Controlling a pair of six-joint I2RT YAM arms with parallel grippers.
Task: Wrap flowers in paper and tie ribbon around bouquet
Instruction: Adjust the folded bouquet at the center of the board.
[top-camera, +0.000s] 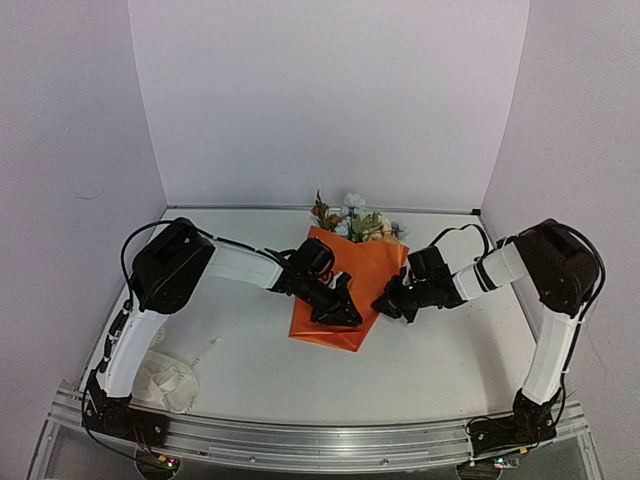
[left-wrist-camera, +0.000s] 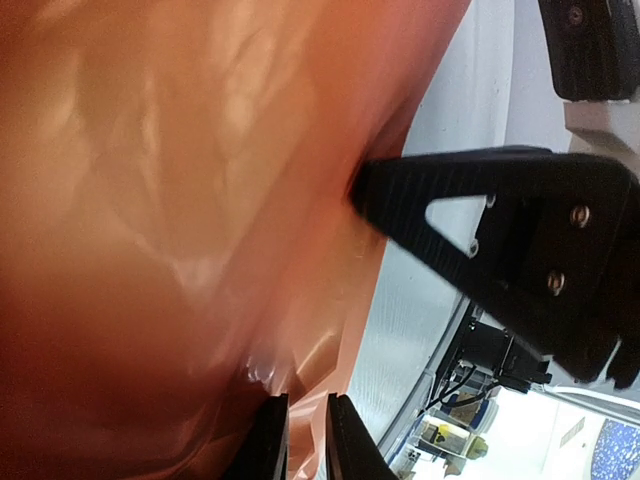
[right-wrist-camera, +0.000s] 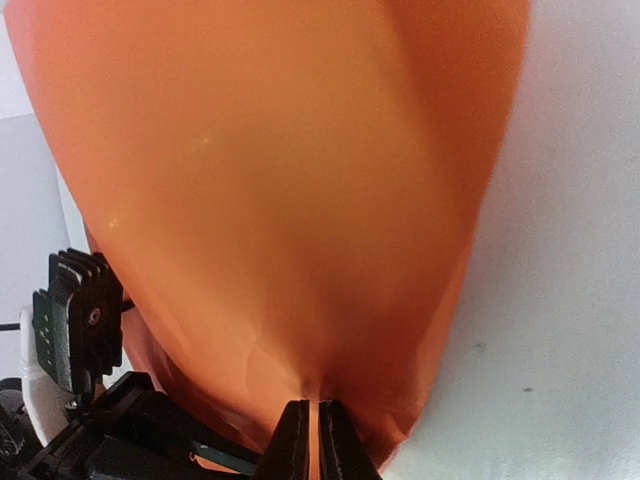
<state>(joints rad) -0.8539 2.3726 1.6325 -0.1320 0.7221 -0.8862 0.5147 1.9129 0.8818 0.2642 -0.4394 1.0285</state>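
The paper (top-camera: 352, 285) lies orange side up in the middle of the table (top-camera: 450, 365), folded over the flowers (top-camera: 352, 215), whose heads poke out at its far end close to the back wall. The left gripper (left-wrist-camera: 308, 420) is over the near middle of the paper, its 2 fingers almost together with an orange fold pinched between them. The right gripper (right-wrist-camera: 310, 415) is at the paper's right edge, jaws pressed tight on a thin fold of the sheet. The 2 grippers are near each other, tips apart. The ribbon (top-camera: 165, 382) lies in a white heap at the near left, beside the left arm's base and well apart from the paper.
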